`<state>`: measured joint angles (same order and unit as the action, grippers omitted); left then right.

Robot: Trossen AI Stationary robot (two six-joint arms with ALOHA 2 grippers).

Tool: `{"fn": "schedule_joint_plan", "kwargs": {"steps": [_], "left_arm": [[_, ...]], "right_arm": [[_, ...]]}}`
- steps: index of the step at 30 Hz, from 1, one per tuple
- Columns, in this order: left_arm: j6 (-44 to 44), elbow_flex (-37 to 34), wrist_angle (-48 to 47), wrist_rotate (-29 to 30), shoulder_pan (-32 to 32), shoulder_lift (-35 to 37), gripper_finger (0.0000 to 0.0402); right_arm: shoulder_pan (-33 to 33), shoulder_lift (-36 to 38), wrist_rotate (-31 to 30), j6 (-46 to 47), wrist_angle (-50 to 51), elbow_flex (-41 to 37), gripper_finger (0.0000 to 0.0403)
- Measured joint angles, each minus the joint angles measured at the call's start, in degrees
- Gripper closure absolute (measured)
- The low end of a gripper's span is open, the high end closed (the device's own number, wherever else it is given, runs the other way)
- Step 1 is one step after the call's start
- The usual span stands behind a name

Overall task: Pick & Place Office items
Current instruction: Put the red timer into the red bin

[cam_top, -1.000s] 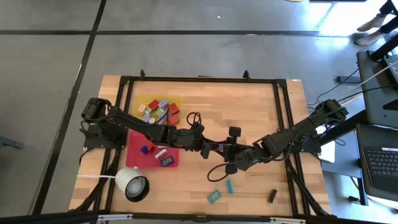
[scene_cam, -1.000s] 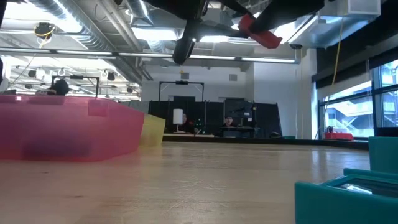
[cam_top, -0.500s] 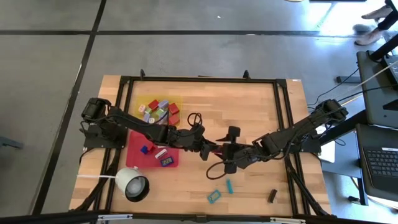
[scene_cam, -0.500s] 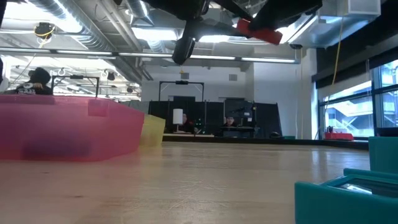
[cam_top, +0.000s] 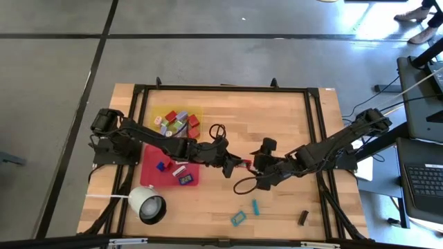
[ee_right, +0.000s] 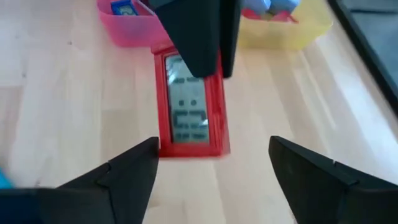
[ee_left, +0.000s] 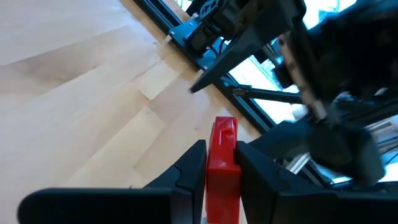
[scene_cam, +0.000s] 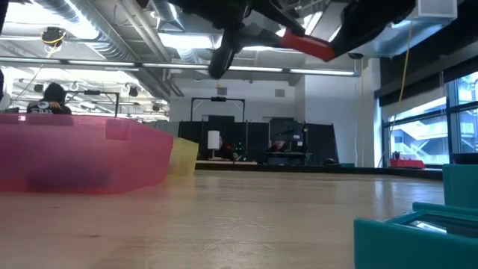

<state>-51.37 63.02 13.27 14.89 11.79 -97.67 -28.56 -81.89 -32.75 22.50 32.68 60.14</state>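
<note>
A flat red piece with a grey face hangs above the middle of the table, red in the low view too. My left gripper reaches in from the table's left and is shut on it. My right gripper faces it from the right, open. Its two fingers stand wide on either side of the piece's free end without touching it. Other small office items lie in the yellow tray and the red tray. My left gripper pinches the red piece between its two fingers at the end nearest the trays. One finger lies on the grey face; the other is hidden beneath. The fingers come from the table's left, slanting slightly down. The piece juts toward the right arm, clear of the table.
Two teal pieces and a black one lie near the front edge. A white round cup-like thing with a cord sits at the front left. A black cord loop hangs under the grippers. A black frame borders the table.
My right gripper has opened, let go of the red piece and drawn back a little toward the table's right edge. The piece stays in my left gripper, which has kept its place, and it now lies flatter in the low view.
</note>
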Motion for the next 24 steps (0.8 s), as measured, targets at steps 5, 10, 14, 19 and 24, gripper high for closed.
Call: {"fn": "schedule_joint_plan", "kwargs": {"steps": [5,10,14,19,24], "left_arm": [[0.75,0.0,-1.55,-0.15,-0.45,-0.02,0.0331],[3.46,0.0,-8.02,-4.15,-1.84,1.69,0.033],[5.12,0.07,-18.7,-10.39,-1.39,4.98,0.033],[5.53,0.07,-30.91,-12.34,2.07,10.26,0.033],[5.62,0.07,-45.7,-12.77,6.63,16.33,0.033]], "right_arm": [[-0.02,3.74,4.06,6.04,4.64,0.0,0.0101],[-0.54,6.27,10.93,12.73,8.84,0.0,0.0101],[-3.28,6.17,13.16,16.33,9.78,0.0,0.0101],[-6.85,5.04,12.41,17.65,9.82,0.0,0.0101],[-9.33,3.86,10.05,19.77,9.8,0.0,0.0101]]}}
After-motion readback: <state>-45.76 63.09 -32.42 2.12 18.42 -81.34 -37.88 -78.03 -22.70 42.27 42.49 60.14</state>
